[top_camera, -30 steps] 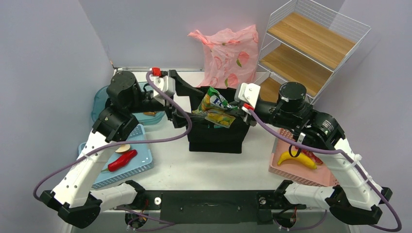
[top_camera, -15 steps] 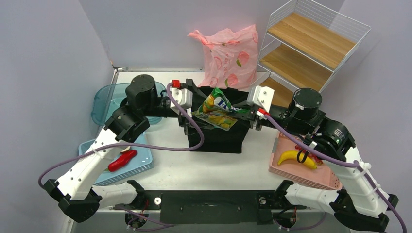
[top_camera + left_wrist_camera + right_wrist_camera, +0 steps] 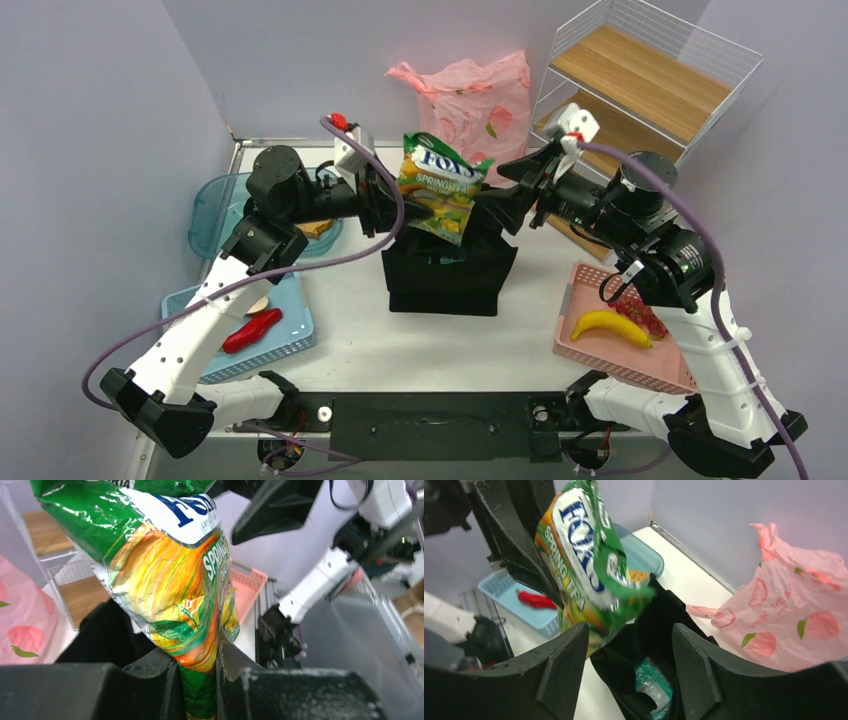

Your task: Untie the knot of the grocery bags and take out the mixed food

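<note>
A green and yellow foil snack packet (image 3: 440, 185) hangs above the black tote (image 3: 445, 275). My left gripper (image 3: 403, 212) is shut on its lower end, and in the left wrist view the packet (image 3: 165, 580) is pinched between the jaws. My right gripper (image 3: 492, 200) stands open just right of the packet, and in its own view the packet (image 3: 584, 565) brushes only the left finger. A teal packet (image 3: 651, 680) lies inside the tote (image 3: 664, 615). One pink grocery bag (image 3: 475, 110) stands at the back wall; the knot cannot be made out.
A blue basket (image 3: 290, 345) at the left holds a red chilli (image 3: 252, 330). The pink basket (image 3: 640, 365) at the right holds a banana (image 3: 610, 325). A teal tub (image 3: 210, 215) sits behind the left arm. A wire rack with wooden shelves (image 3: 640, 90) fills the back right.
The packet has turned more upright above the tote. My left gripper closed on its lower end and my right gripper opened and let it go. My right arm lifted.
</note>
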